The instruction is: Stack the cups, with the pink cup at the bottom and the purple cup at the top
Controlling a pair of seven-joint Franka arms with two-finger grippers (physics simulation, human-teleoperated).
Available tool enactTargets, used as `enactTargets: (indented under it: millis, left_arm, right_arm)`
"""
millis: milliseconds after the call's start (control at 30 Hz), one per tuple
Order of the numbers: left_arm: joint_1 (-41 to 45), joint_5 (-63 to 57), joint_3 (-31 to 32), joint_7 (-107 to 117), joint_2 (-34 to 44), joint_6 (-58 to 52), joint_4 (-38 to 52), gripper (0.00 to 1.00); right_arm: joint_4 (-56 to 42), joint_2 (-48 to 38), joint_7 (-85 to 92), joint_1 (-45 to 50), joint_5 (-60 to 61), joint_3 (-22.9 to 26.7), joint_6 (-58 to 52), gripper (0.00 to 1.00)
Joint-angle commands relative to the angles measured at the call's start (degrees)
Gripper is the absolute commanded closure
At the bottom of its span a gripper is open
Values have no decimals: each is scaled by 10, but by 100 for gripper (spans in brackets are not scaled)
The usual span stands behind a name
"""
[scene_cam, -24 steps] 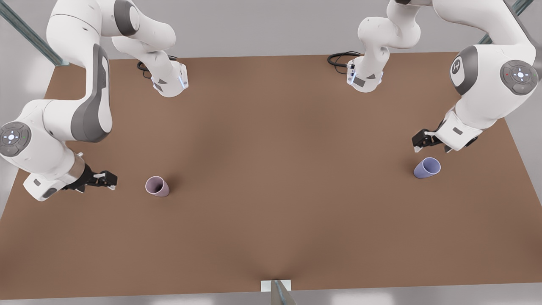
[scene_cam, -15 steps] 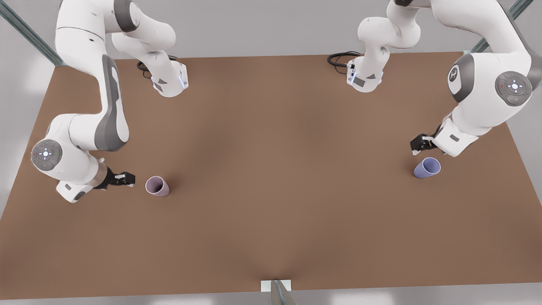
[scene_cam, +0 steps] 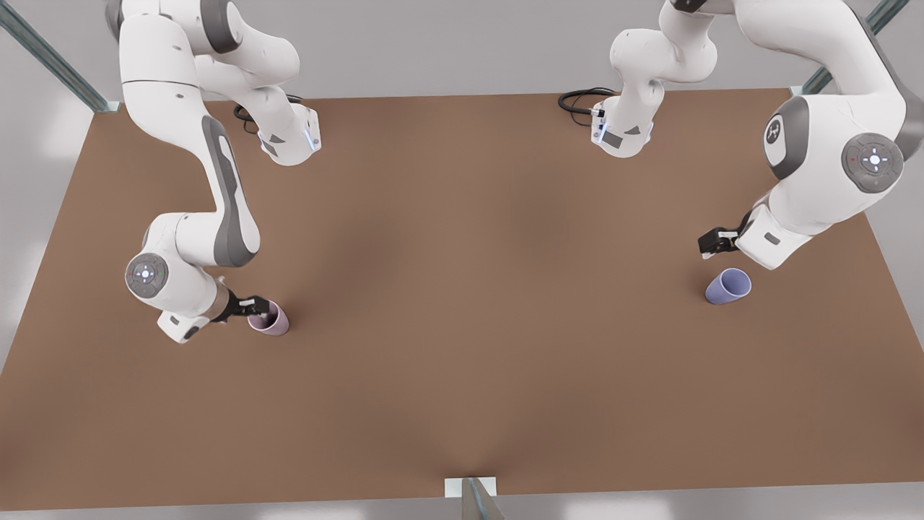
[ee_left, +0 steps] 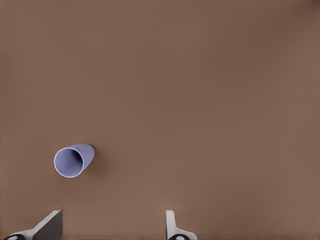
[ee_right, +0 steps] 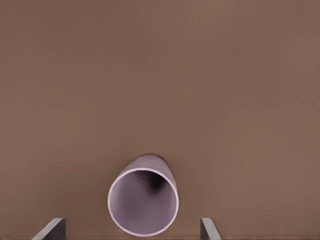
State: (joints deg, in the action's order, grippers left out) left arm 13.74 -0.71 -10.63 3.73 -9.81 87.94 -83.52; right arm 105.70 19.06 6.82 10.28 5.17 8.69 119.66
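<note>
since earlier, right tool has been brought to pink cup on desk, fingers spread wide, nothing held. left tool, open and empty, is held near purple cup.

right gripper: fingertips overlap the rim of the pink cup in the front view; contact can't be judged. Right wrist view cuts both fingers at the frame edge, tips alone visible.
pink cup: far rim partly covered by the gripper in the front view.
left gripper: mostly tucked under its own wrist housing in the front view. Left wrist view shows finger tips alone, the rest cropped.
purple cup: base end visible past its own mouth in the left wrist view.
arms: upper links cut by the front view's top edge.
</note>
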Motion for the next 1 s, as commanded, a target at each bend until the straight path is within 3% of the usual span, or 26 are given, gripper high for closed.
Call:
enactTargets:
  millis: [0,467,900,967]
  left_arm:
    - [0,-1,-1,7,0,-5,0,0]
    - [0,-1,-1,8,-1,-14,0,0]
    - [0,-1,-2,9,-6,-16,0,0]
    - [0,-1,-2,9,-6,-16,0,0]
  right_arm:
    - [6,1,7,0,1,0,23,0]
    - [65,42,23,-21,3,0,103,0]
    - [75,61,22,-23,4,0,107,0]
    - [75,65,18,-22,5,0,107,6]
